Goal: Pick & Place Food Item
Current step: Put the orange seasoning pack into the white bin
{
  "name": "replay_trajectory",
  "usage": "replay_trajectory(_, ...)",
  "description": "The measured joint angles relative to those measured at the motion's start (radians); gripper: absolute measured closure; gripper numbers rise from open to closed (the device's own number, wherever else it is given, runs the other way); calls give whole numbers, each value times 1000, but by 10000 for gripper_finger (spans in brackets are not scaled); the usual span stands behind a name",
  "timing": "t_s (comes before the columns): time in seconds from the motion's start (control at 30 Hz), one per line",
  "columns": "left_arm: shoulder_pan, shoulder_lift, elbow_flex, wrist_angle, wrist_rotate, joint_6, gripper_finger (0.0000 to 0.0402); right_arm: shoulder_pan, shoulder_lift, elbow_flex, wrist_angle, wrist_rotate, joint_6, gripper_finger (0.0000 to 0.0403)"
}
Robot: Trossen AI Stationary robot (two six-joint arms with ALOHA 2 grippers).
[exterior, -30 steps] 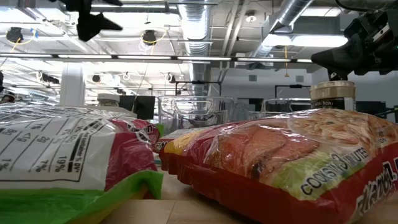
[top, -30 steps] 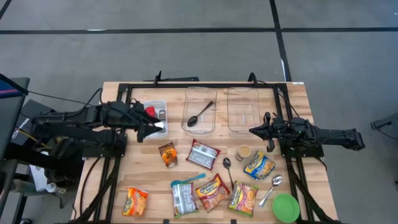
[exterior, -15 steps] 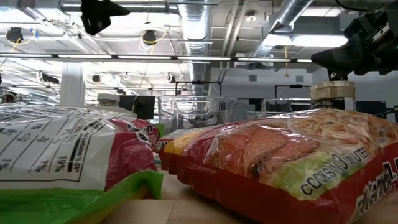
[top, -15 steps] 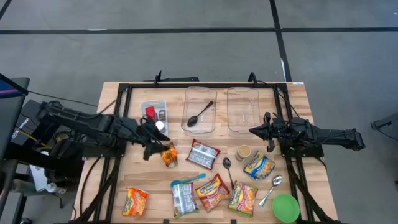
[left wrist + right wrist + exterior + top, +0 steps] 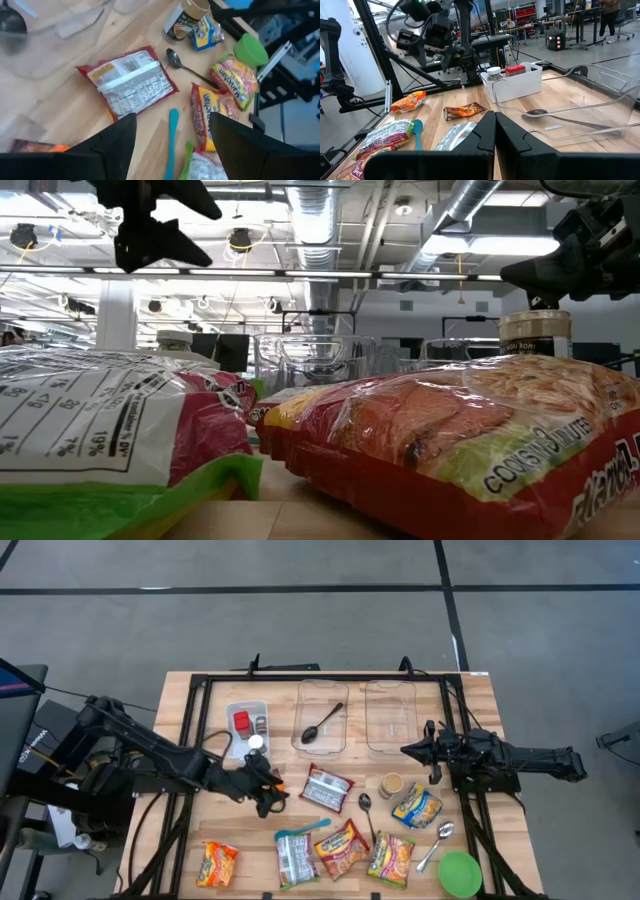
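Left gripper hovers released over orange snack packet.
Packet lies on table beside white bin; right gripper clenched.

A wooden table carries everything, with a black frame running along its edges. At the far side lie a small white bin and two clear trays, the left tray and the right tray. In the middle lie a red-and-white packet, a spoon and a jar near a blue-and-yellow packet. Along the near edge lie an orange packet, a green-edged packet, a red noodle packet, a yellow-green packet, a second spoon and a green bowl. A teal utensil, perhaps a spoon, lies by the packets.
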Motion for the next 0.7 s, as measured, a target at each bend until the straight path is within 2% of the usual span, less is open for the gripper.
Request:
replay_trajectory(0.13,-26,56,0,35,-51,-81,156,0,0,0,0,0,0,403)
replay_trajectory(0.33,-27,113,0,37,-54,-341,156,0,0,0,0,0,0,403)
replay_trajectory(0.5,-27,145,0,30,-53,-460,156,0,0,0,0,0,0,403)
replay_trajectory(0.7,-53,130,0,-120,-49,-654,156,0,0,0,0,0,0,403)
